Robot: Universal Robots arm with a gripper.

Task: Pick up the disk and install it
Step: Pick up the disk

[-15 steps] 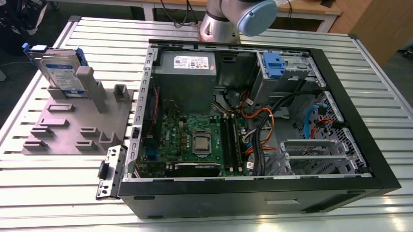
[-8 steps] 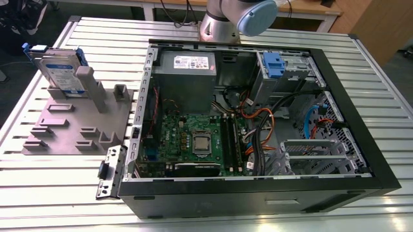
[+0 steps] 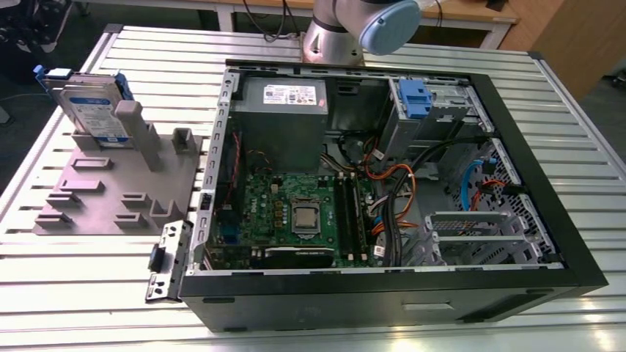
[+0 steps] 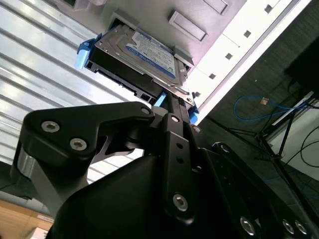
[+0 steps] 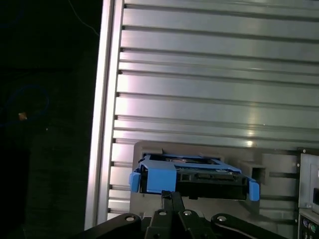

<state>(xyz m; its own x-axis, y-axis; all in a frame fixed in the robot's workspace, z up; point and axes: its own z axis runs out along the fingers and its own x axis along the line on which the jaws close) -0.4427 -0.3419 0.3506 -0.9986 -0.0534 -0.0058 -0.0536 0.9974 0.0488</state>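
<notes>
— How far along are you?
— Barely begun. The disk (image 3: 93, 103) stands on edge in the grey fixture (image 3: 108, 191) on the worktop (image 3: 78, 293), to the exterior view's left of the open computer case (image 3: 342, 301). It is not yet lifted or installed.
— And your jaws?
— Drawn narrow and holding nothing. In the second wrist view my gripper (image 4: 169, 99) points at the disk's blue-tabbed edge.
— Anything unclear?
— I cannot tell whether my tips touch that edge. The disk's lower end is hidden in the fixture.

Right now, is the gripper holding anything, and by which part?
Apparently nothing: the disk stands upright in the grey fixture, the gripper close by its blue-railed edge; contact cannot be told.
</notes>
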